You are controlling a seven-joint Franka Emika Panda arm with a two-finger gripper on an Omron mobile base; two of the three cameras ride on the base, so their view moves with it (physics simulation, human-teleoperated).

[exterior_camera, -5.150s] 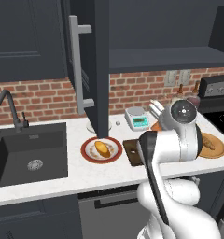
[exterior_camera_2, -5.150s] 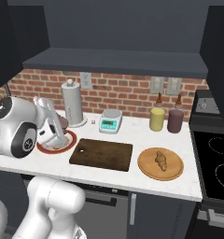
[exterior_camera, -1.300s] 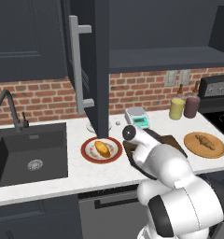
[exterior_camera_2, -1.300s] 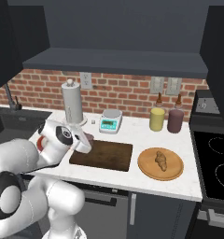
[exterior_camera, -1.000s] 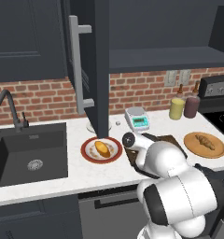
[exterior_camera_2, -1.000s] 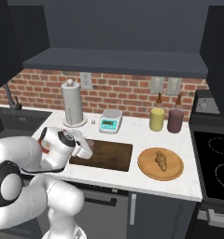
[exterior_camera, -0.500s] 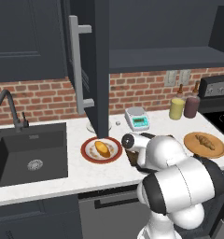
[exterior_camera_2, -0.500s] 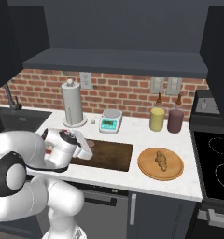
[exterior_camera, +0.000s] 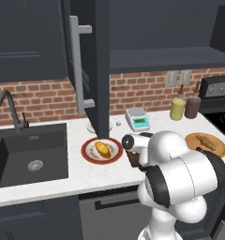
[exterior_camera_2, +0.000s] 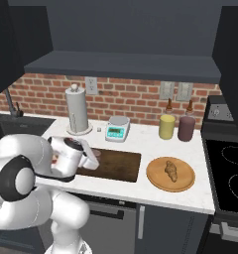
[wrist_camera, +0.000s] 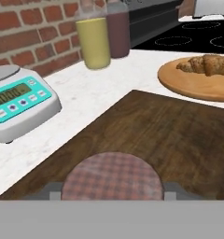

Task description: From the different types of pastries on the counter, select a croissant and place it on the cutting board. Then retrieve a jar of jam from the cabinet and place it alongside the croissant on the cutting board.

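- White marbled stone counter [exterior_camera_2: 141, 136] runs below a red brick wall, with a black inset sink [exterior_camera: 27, 154] at its far left end.
- Dark brown rectangular wooden cutting board [exterior_camera_2: 118, 166] lies on the counter and serves as the landmark for what follows.
- Two-finger gripper [wrist_camera: 112, 189] is low over the left end of the cutting board, its fingers clamped on a small jar with a reddish checked lid [wrist_camera: 111, 182], the jar of jam.
- Round light-tan wooden plate [exterior_camera_2: 153, 179] sits just right of the cutting board; a slim brown ridged croissant [exterior_camera_2: 171, 169] lies on it, not on the board.
- Round red-rimmed plate [exterior_camera: 89, 156] sits left of the cutting board, carrying a plump golden-yellow oval bun [exterior_camera: 102, 148].
- White kitchen scale with a teal display panel [exterior_camera_2: 116, 128] stands behind the cutting board.
- Tall yellow bottle [exterior_camera_2: 166, 126] and dark maroon bottle [exterior_camera_2: 186, 128] stand side by side against the wall, behind and right of the board.
- Dark charcoal-blue wall cabinet door [exterior_camera: 101, 70] with a long grey vertical bar handle [exterior_camera: 77, 70] stands open above the board's left.
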